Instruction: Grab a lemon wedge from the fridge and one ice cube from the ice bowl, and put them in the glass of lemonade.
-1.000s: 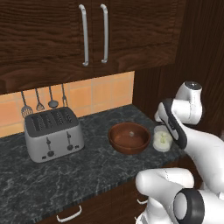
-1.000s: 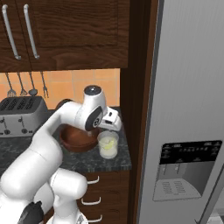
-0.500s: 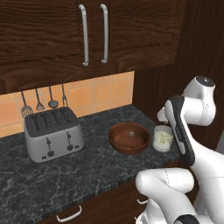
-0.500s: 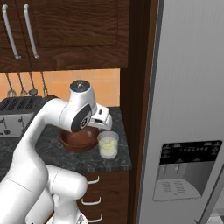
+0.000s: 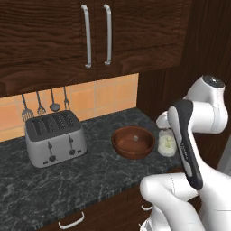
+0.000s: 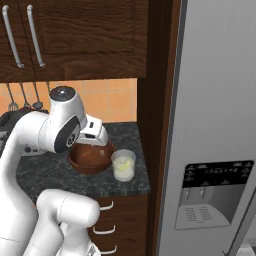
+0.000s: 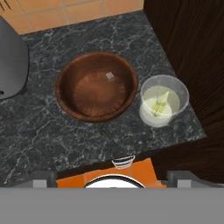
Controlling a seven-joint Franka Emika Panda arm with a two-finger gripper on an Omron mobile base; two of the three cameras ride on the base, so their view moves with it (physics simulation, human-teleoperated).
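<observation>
Left base view: a dark marble counter point(image 5: 90, 171) under wooden cabinets point(image 5: 67, 40) carries a toaster point(image 5: 54, 137), the ice bowl point(image 5: 133, 142) and, close by its right side, the glass of lemonade point(image 5: 166, 143).

Right base view: the fridge point(image 6: 215, 125) rises right of the counter; its dispenser panel point(image 6: 210, 192) lettering is unreadable.

Hand view: the lemon wedge point(image 7: 160, 104) floats in the glass; the gripper point(image 7: 114, 178) hangs spread wide, empty.

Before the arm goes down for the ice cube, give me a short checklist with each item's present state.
1. Lemon wedge already in the glass of lemonade: ok.
2. One ice cube visible in the ice bowl: ok.
3. Gripper open and holding nothing: ok.
4. Hand above the bowl, view onto it unobstructed: ok.
5. Glass upright on the counter, right beside the bowl; whether they touch: cannot tell.
6. Toaster well apart from the bowl: ok.
</observation>
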